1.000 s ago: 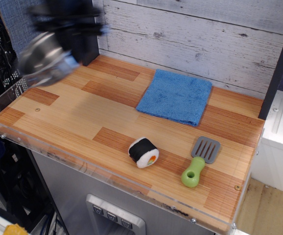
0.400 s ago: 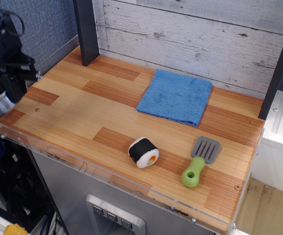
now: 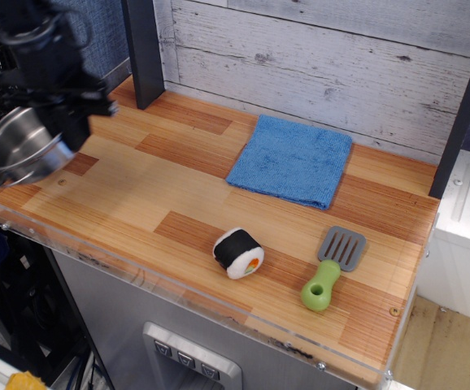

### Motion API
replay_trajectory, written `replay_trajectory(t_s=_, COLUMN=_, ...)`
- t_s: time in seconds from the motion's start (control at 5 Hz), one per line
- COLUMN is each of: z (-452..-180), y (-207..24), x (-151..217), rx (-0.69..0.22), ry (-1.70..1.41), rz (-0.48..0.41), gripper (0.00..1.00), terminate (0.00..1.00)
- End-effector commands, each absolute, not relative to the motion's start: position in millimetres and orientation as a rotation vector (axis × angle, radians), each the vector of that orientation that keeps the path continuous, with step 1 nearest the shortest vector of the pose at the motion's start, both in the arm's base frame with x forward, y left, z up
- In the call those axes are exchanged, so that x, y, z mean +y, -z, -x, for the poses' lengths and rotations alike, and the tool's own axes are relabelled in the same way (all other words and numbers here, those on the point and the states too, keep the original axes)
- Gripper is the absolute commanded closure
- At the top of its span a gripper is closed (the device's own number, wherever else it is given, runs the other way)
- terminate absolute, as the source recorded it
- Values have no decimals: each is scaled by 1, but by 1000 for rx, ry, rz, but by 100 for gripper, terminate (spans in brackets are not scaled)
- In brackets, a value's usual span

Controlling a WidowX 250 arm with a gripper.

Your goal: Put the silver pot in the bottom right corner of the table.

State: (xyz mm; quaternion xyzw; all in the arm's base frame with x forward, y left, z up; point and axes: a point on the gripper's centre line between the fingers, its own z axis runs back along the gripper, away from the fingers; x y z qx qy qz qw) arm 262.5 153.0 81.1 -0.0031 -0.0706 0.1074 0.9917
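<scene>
Your end effector (image 3: 56, 122) clamps the rim of the pot (image 3: 19, 150), held tilted over the bench's (image 3: 178, 195) left edge (mouth facing up and left); round, so no long axis.

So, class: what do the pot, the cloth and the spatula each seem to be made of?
The silver pot: polished metal, probably stainless steel, judging by its mirror-like reflections. The blue cloth: soft fabric, possibly microfibre, with a matte, fuzzy surface. The spatula: apparently plastic, with a smooth grey slotted blade and a glossy green handle.
</scene>
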Motion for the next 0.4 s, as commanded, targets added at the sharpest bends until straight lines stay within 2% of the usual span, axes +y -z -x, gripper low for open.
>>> replay_trajectory(t_s=0.0, z=-295, y=-82, x=131, rx=-164, ry=-165, rz=-32, gripper=100, terminate=0)
replay_trajectory(t_s=0.2, z=-289, y=-57, x=140, rx=-91, ry=-146, rz=-88, gripper=100, terminate=0)
